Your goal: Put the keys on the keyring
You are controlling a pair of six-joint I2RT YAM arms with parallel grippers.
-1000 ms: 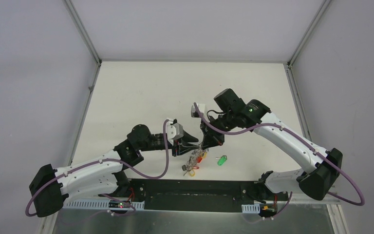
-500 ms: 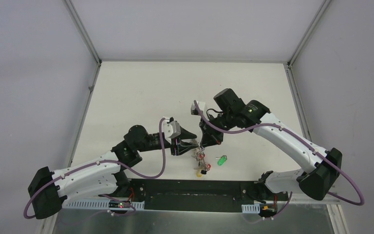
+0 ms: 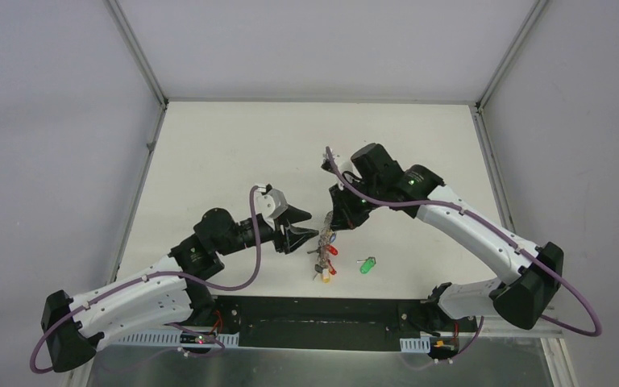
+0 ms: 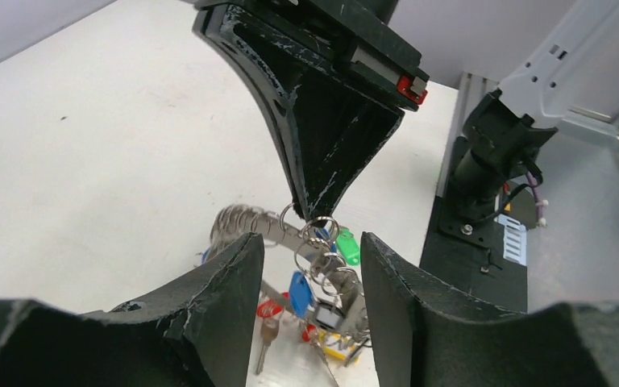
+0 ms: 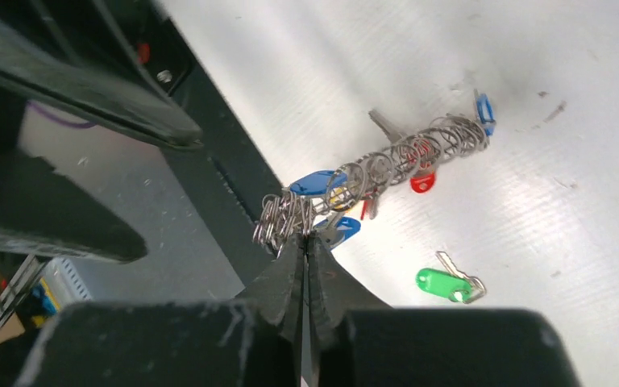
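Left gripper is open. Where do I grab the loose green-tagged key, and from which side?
Take the green tag across its narrow width, coming straight down from above. The key lies flat on the table, apart from the keyring that the right gripper holds. The plastic tag looks like its thickest part; the thin metal blade hugs the surface.

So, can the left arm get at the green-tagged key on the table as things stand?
Probably not directly: the keyring held by the right gripper sits between the open left gripper and the green-tagged key. A way around looks needed.
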